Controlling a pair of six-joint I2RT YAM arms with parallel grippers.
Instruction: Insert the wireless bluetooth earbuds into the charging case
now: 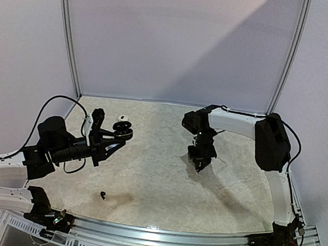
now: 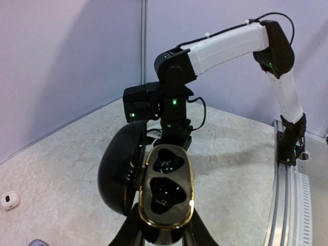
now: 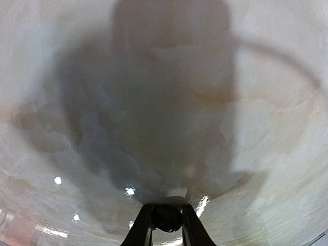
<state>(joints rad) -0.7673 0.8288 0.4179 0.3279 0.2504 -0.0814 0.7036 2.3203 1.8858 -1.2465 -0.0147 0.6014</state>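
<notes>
Black charging case (image 2: 166,180) clamped open in left end effector (image 2: 164,231), right end effector (image 3: 166,228) pinching black earbud (image 3: 166,217), well inside table (image 1: 158,178) edges

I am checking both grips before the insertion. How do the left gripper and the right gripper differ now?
The left gripper holds the open black case; the right gripper pinches a small dark earbud. The left gripper points sideways across the table; the right gripper points down at it. Both are shut on something, the left one off the table, the right one down at it.
</notes>
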